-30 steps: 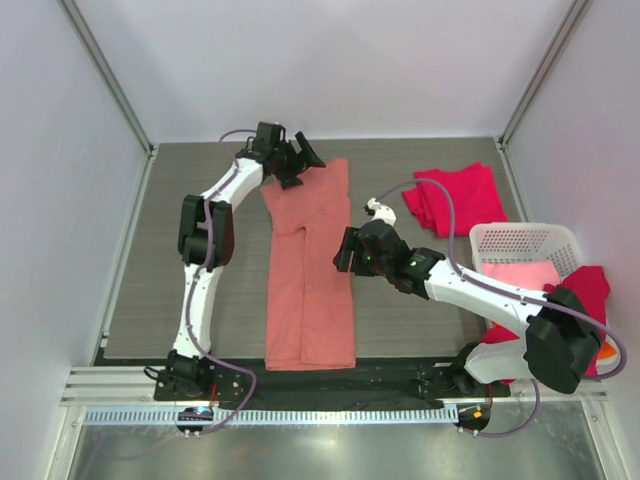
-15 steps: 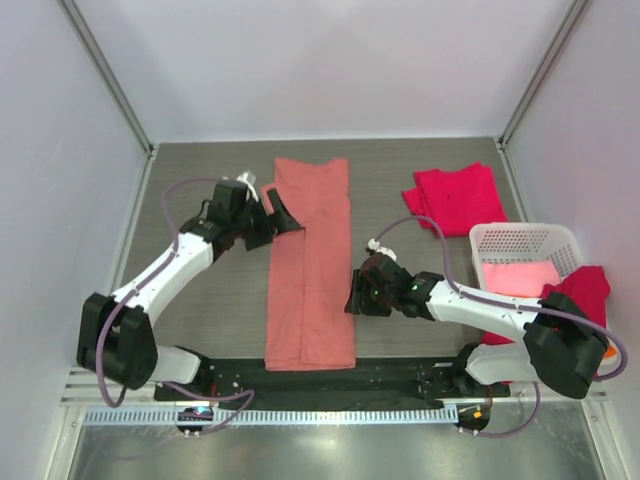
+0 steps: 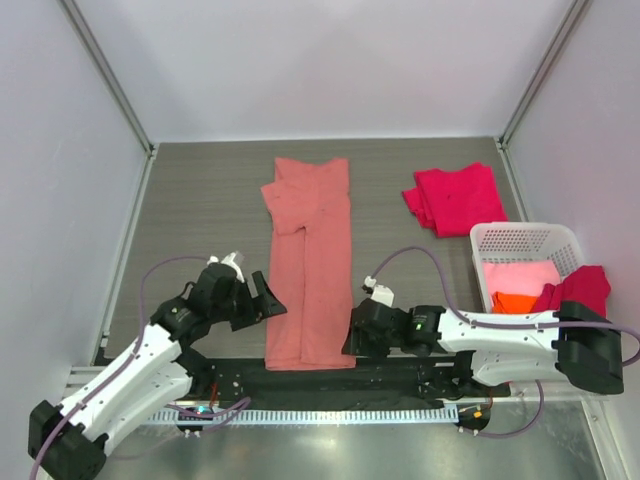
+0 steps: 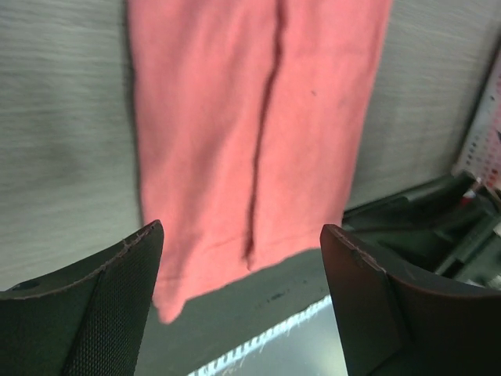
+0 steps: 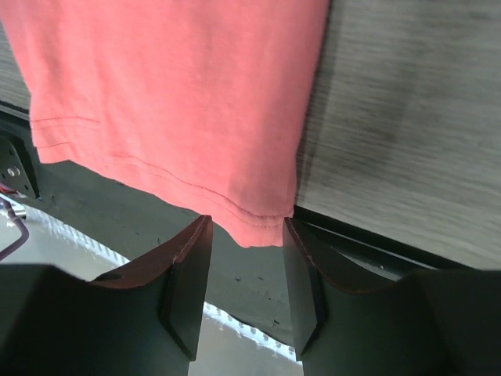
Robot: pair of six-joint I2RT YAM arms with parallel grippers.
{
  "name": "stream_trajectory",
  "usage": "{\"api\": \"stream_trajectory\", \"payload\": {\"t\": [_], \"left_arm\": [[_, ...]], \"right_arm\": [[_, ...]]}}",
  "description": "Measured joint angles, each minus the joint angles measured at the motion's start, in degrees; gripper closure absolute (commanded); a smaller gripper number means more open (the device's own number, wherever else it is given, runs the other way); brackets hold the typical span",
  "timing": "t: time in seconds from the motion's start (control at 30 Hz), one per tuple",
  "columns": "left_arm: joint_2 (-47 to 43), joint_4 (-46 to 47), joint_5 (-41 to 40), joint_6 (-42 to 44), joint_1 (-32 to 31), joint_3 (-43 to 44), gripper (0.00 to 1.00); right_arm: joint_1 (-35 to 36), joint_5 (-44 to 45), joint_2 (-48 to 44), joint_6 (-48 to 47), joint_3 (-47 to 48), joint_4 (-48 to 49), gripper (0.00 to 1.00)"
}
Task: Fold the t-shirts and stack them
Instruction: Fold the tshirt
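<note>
A salmon-pink t-shirt (image 3: pixel 310 260) lies folded into a long strip down the middle of the table, its hem over the black front rail. My left gripper (image 3: pixel 272 303) is open beside the strip's lower left edge; the left wrist view shows the shirt (image 4: pixel 250 117) between and beyond the wide-open fingers. My right gripper (image 3: pixel 350 340) is open at the hem's lower right corner, which lies between its fingers (image 5: pixel 262 227), not pinched. A folded crimson-red t-shirt (image 3: pixel 455 197) lies at the back right. Light pink (image 3: pixel 520 275), orange (image 3: pixel 515 301) and red (image 3: pixel 580 290) shirts are at the basket.
A white lattice basket (image 3: pixel 520 240) stands at the right edge, a red shirt draped over its near right corner. The black rail (image 3: pixel 400 375) runs along the table's front edge. Grey walls enclose the table on three sides.
Both arms have swept from the strip's far and middle parts toward its near end. The left gripper let go of the top and now sits by the lower left edge.
</note>
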Motion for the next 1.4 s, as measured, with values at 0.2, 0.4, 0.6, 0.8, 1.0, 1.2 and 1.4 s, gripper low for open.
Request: {"api": "stream_trajectory", "payload": {"t": [0.2,0.4,0.6,0.8,1.0,1.2,1.4], "left_arm": [[-3.26,-2.40,-1.92,-6.27,-6.49,-1.86,0.26],[-2.99,-5.11,-2.40,-9.97,-8.92,-6.97,0.35],[-6.38,-7.85,-2.86,-12.15,-10.58,-7.91,0.38],[-7.93,-9.57,-2.47,-13.90,-11.98,-9.73,0.49],[-9.75,-10.93,-2.25,-14.84,-12.13,-11.61,0.54],[-9.79,-9.99,-1.29,-15.69,-12.15,-13.05,0.70],[-9.84,-6.75,0.26,-17.11,-12.17,-13.79,0.79]], "right_arm": [[2.78,1.90,0.87,4.52,-0.28,-0.76,0.51],[3.04,3.32,2.54,6.05,-0.28,-0.79,0.54],[3.06,3.54,5.05,6.32,-0.28,-0.81,0.60],[3.06,4.17,4.98,6.38,-0.33,-0.76,0.65],[3.06,4.48,5.05,6.36,-0.35,-0.55,0.74],[3.06,4.44,5.53,6.19,-0.35,0.24,0.90],[3.06,4.42,5.51,5.97,-0.35,0.33,0.99]]}}
